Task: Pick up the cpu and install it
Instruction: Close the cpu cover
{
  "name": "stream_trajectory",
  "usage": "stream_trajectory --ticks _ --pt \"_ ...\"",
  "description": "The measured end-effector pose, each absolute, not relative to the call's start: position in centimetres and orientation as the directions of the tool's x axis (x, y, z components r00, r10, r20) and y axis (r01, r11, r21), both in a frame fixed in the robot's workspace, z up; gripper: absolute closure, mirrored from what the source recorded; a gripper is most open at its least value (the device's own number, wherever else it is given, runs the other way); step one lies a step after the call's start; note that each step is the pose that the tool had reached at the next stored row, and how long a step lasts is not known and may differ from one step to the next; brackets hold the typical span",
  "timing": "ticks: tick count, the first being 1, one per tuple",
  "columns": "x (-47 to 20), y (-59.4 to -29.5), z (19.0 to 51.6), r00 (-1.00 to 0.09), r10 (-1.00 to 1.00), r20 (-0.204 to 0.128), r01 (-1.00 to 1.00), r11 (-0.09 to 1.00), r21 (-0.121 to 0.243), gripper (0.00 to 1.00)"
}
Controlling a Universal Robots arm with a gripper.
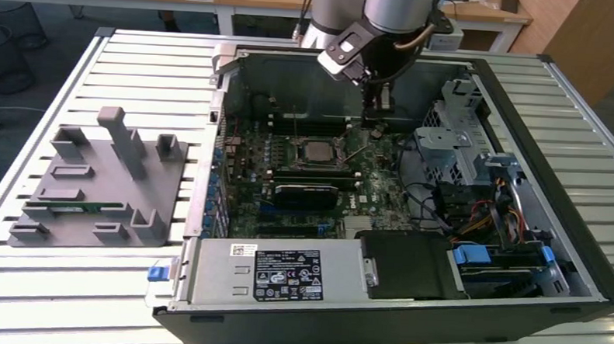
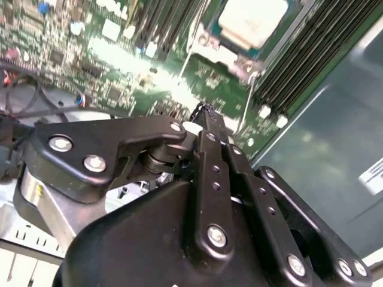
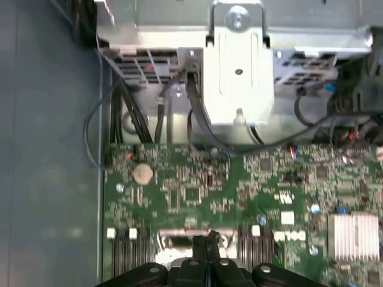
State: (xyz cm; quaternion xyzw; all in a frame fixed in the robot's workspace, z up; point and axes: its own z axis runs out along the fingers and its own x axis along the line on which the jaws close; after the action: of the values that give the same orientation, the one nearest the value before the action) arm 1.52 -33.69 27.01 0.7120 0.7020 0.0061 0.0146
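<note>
In the exterior view, a big black metal computer case (image 1: 383,331) lies open on the pale slatted bench (image 1: 63,301). Inside it is a green board (image 1: 373,198). The small flat square cpu (image 1: 316,151) with a shiny silver top sits in the black-framed socket in the middle of that board. A silver power box (image 1: 277,272) fills the case at 6 o'clock from the cpu, and coloured wires (image 1: 482,211) lie at 4 o'clock. The black end effector (image 1: 376,117) hangs inside the case, near the cpu at about 2 o'clock. A grey plastic tray (image 1: 130,172) sits on the bench at 9 o'clock from the case and holds a long thin green memory stick (image 1: 78,206).

In the second wrist view, the end effector (image 2: 200,112) has its fingers pressed together with nothing between them. The cpu (image 2: 251,21) lies in its socket, apart from the tips.

In the first wrist view, the end effector (image 3: 206,239) is over the green board (image 3: 197,179). A shiny silver bracket (image 3: 239,66) and a round silver battery (image 3: 142,173) sit farther off.
</note>
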Motion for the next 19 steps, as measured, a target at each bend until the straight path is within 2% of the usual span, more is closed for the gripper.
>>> stream_trajectory --ticks 19 --pt "4.1 -33.0 25.0 0.014 1.0 -0.012 1.0 -0.014 0.02 0.89"
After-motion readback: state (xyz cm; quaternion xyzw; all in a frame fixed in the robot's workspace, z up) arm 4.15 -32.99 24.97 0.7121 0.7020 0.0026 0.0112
